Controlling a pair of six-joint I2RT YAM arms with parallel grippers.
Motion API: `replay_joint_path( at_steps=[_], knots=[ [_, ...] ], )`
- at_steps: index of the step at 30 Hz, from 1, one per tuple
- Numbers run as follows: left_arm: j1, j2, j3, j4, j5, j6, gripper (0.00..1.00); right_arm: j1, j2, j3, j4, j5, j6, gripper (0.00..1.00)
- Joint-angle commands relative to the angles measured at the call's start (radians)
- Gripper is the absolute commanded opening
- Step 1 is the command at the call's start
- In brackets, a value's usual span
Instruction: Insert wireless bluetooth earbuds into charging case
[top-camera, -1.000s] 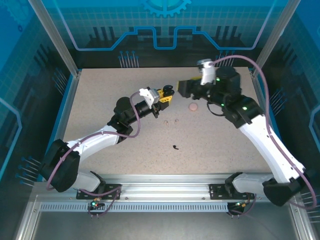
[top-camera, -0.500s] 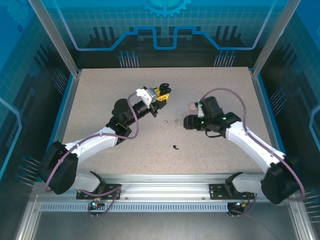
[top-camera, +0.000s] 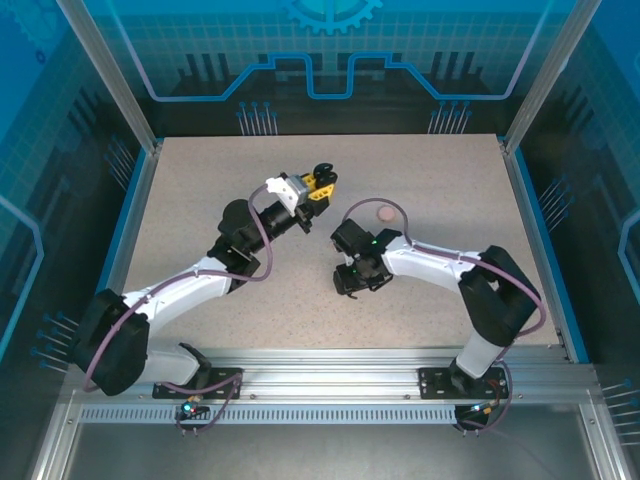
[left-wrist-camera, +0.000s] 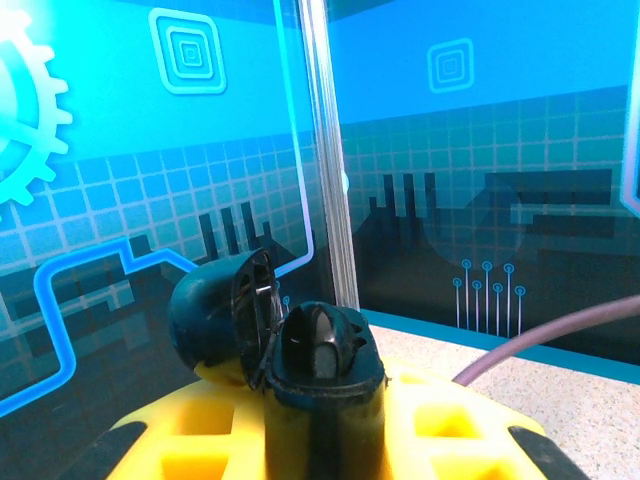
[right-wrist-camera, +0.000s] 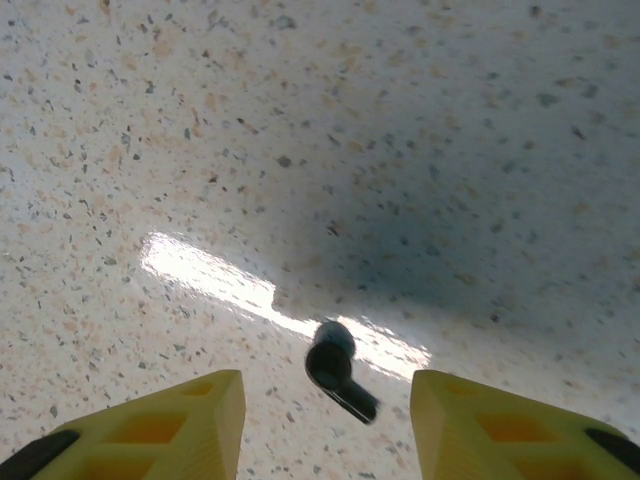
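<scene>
The tiny black stemmed earbud (right-wrist-camera: 335, 368) lies flat on the pale speckled table (right-wrist-camera: 300, 150), close to the middle and a bit toward the near side. The right gripper (right-wrist-camera: 325, 430) is low over it. Its two yellow fingers (right-wrist-camera: 170, 425) are apart, one on each side of the earbud, and neither one touches it. The earbud's thin stem lies slanted in the gap between them.

The left gripper (top-camera: 318, 186) is farther back and a little to the left, up off the table. Its jaws are squeezed tight on the round black charging case (left-wrist-camera: 320, 345). The case's lid (left-wrist-camera: 215, 310) is flipped open, so the inside shows. A small round pink case (top-camera: 385, 212) sits on the table, farther back and to the right of the earbud.

The earbud looks very light, hard and smooth. I think it will be slippery. It could skid away on the table, or pop out if the fingers pinch only one end. It will not bend, so a soft, slow squeeze should do.

The best place to hold it is likely across the fat round head, where the stem starts. That leaves the stem free to go down into the case. The fingers may need to turn a little so they close square on its sides.
</scene>
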Motion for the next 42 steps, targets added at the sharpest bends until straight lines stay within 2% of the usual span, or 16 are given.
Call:
replay_joint_path(
  at_steps=[1,16,24,31,39,42],
  knots=[
    [-0.006,-0.038,-0.022,0.026,-0.015,0.004,0.0,0.029,0.053,0.055,-0.055,0.03,-0.029,0.45],
    [-0.002,-0.046,-0.033,0.026,-0.018,0.013,0.0,0.042,0.104,0.039,-0.06,0.059,-0.023,0.43],
    [0.0,-0.052,-0.037,0.022,-0.018,0.01,0.0,0.042,0.144,0.047,-0.041,0.052,-0.018,0.36],
    [-0.001,-0.055,-0.037,0.019,-0.018,0.018,0.0,0.042,0.149,0.035,-0.035,0.052,-0.015,0.35],
    [-0.001,-0.054,-0.036,0.019,-0.019,0.016,0.0,0.044,0.137,0.005,-0.028,0.039,-0.006,0.28],
    [-0.001,-0.053,-0.036,0.019,-0.018,0.016,0.0,0.046,0.13,-0.005,-0.023,0.033,-0.002,0.23]
  ],
)
